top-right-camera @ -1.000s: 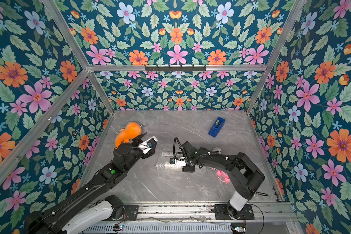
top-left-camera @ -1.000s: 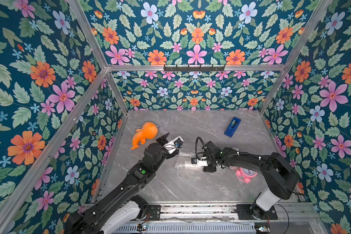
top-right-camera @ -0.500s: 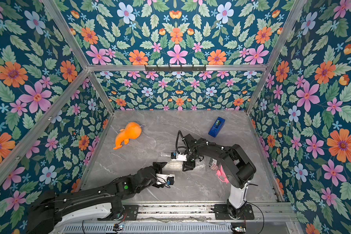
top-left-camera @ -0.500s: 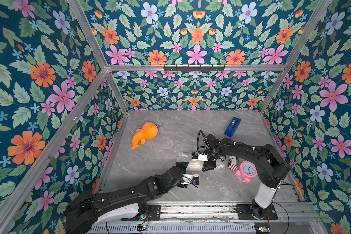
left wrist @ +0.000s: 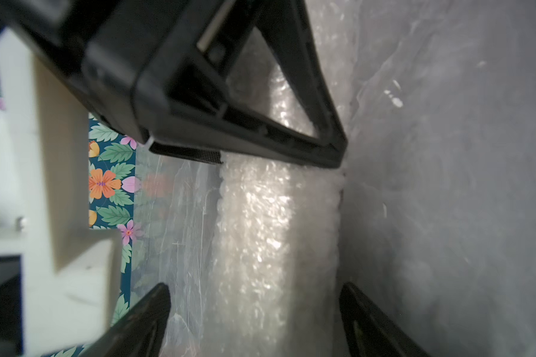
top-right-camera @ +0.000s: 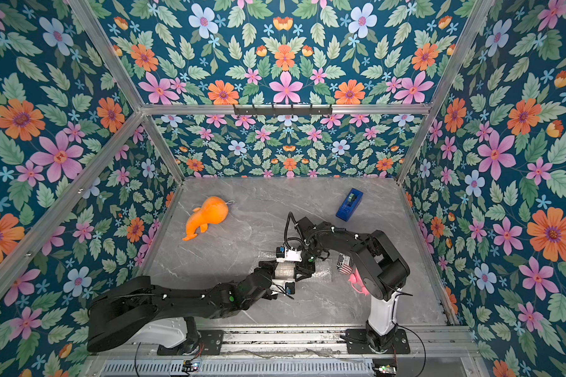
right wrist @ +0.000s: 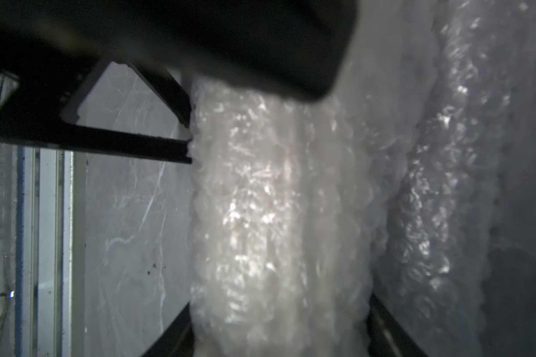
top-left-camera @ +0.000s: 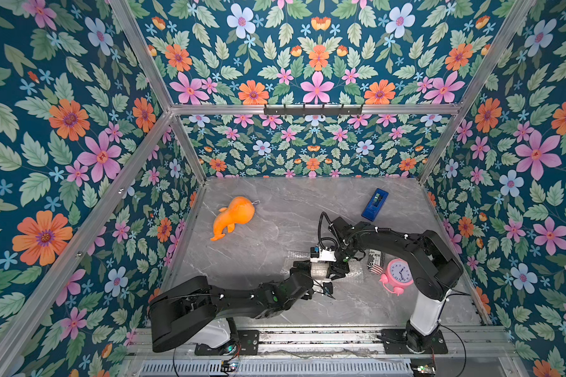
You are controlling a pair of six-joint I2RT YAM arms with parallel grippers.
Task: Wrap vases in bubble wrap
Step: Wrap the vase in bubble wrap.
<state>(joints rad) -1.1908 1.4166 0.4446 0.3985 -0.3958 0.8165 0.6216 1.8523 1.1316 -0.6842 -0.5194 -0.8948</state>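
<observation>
Left end effector [left wrist: 254, 287] is wide open and straddles the wrapped vase [top-left-camera: 319, 271]. In its wrist view one finger [left wrist: 155, 309] stands clear of the roll with a gap showing, and the other sits right at the roll's edge. It isn't clamping anything.

Right end effector [right wrist: 279, 306] comes in from the opposite end and is closed partway on the same roll, with both fingers pressed against its sides through the plastic. One right finger [left wrist: 260, 148] shows in the left wrist view, lying across the far end of the roll.

Vase is off-white and rolled up in bubble wrap [right wrist: 440, 173]. It lies on the grey marble surface [top-left-camera: 275, 202] between the two end effectors, toward the robot side and a bit right of centre. It's only dimly visible through the bubbles. Loose wrap trails off beside the roll, flat on the surface.

Other items:
- An orange plush toy [top-left-camera: 234, 215] is back left, well apart.
- A blue tape dispenser [top-left-camera: 374, 204] is back right.
- A pink alarm clock [top-left-camera: 399, 272] sits just beside a flag-print can [top-left-camera: 374, 261], near the right arm.
</observation>
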